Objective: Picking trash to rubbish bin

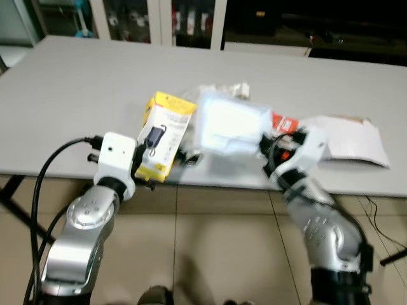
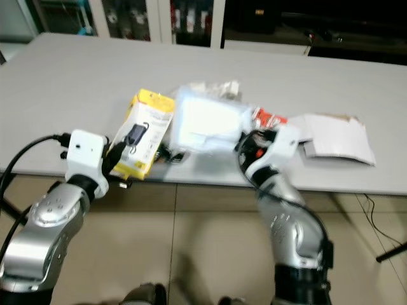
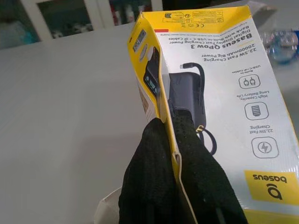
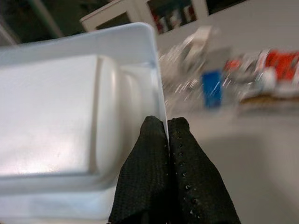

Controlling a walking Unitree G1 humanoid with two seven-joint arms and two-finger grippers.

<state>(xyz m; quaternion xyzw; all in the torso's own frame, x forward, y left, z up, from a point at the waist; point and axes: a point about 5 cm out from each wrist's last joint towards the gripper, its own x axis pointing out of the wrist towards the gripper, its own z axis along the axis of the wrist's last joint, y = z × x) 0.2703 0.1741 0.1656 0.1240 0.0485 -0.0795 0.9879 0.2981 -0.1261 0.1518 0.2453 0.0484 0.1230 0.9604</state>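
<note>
With our left gripper (image 3: 175,154) clamped on the yellow box (image 1: 163,135) and right gripper (image 4: 167,140) pinching the white plastic tray (image 1: 230,124), both at the table's (image 1: 76,89) near edge, we should lift both clear, grips firm.

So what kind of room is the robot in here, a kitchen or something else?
Probably an office or meeting room, not a kitchen: a long grey table on a tiled floor, with glass-fronted cabinets behind. The left gripper holds a yellow power-bank box; the right gripper holds a white plastic tray.

Yellow-and-white box (image 1: 164,133), translucent white tray (image 1: 229,124), grey table (image 1: 95,82)
</note>
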